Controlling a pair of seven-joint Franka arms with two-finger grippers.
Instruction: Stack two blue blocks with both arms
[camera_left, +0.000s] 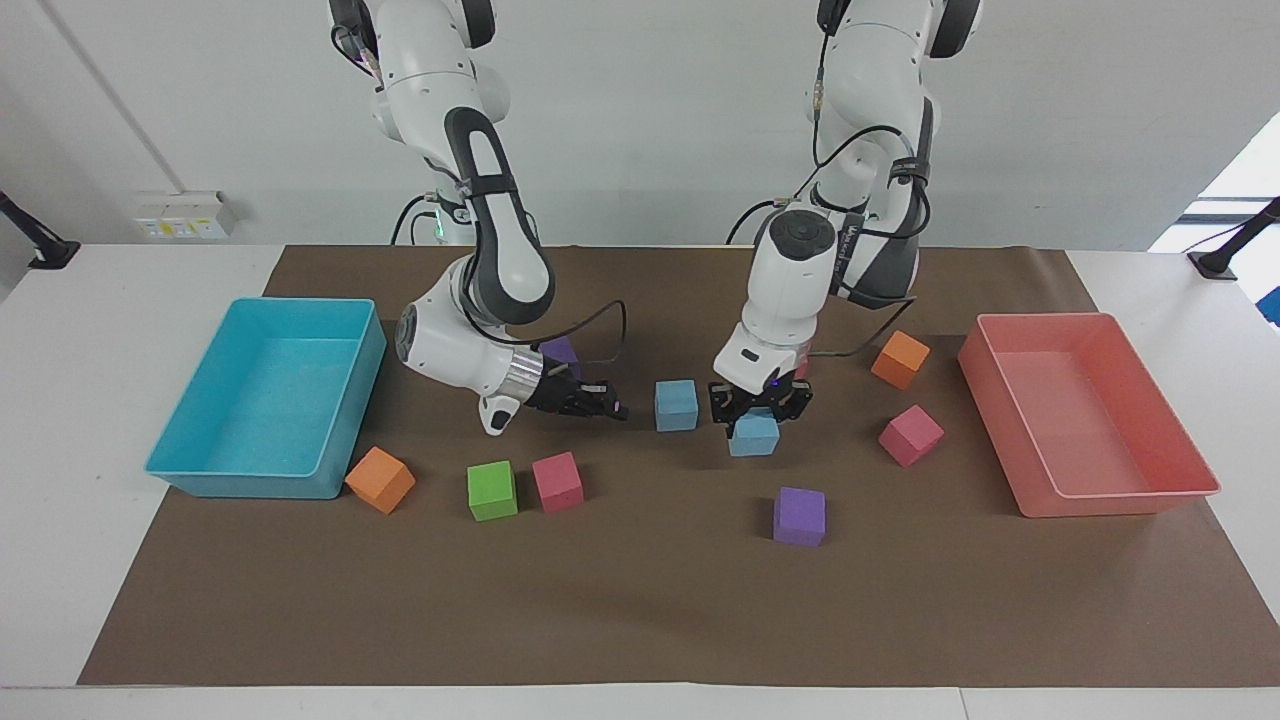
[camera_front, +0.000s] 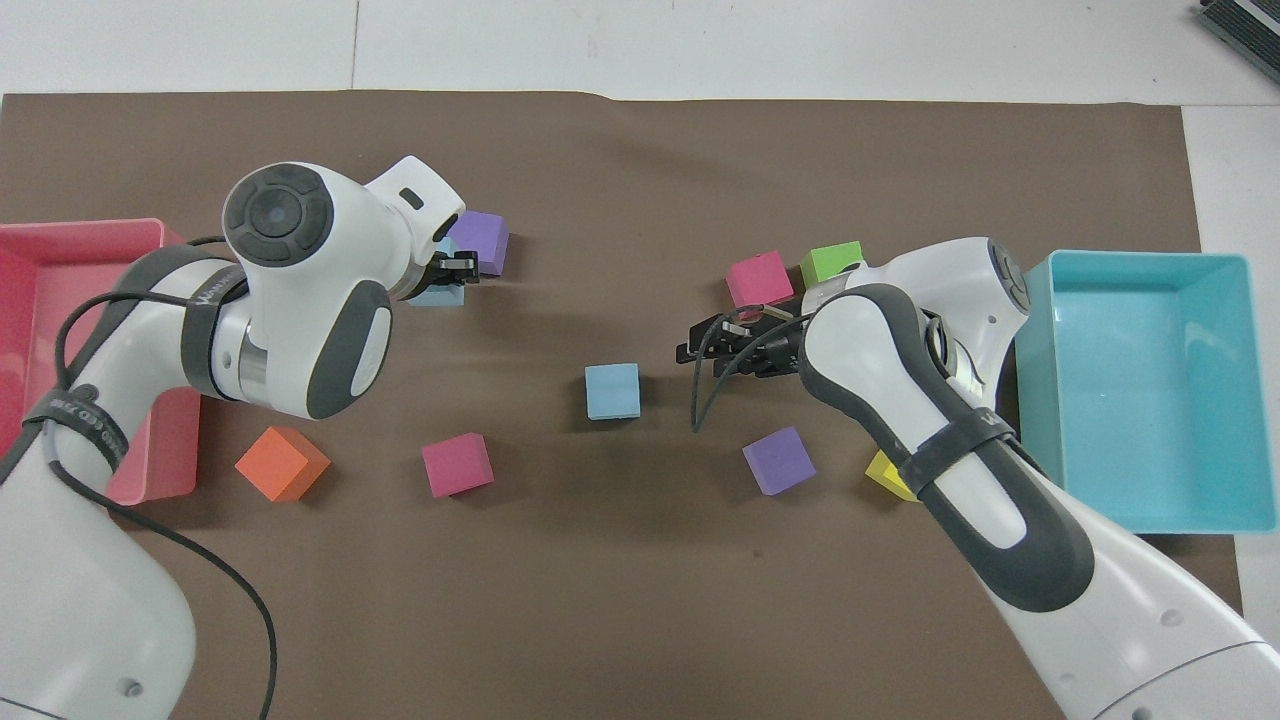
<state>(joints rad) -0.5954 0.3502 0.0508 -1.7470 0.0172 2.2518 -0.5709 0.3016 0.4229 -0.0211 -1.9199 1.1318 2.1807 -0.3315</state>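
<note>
A white tabletop (camera_left: 90, 450) fills the lower frame of the facing view, with a brown paper mat (camera_left: 640, 610) spread over most of it. Lowest on the mat sits a purple cube (camera_left: 799, 516), then a row of orange cube (camera_left: 380, 479), green cube (camera_left: 492, 490) and pink cube (camera_left: 557, 482) at lower left. A turquoise tray (camera_left: 200, 470) lies at the left edge of the mat, a pink tray (camera_left: 1120, 495) at the right.

At mid-frame the left gripper (camera_left: 757, 412) is clamped on one blue block (camera_left: 753, 437), held up well above the mat. Beside it, resting on the mat at the centre, is the second blue block (camera_left: 676, 405). The right gripper (camera_left: 600, 405) hangs low just to the left of that block, clenched on nothing.

To the right lie another pink cube (camera_left: 911, 435) and another orange cube (camera_left: 900, 359).

Higher up, both arm bases stand at the table's edge against a plain white wall (camera_left: 650, 120), with a socket box (camera_left: 183, 214) at upper left.
</note>
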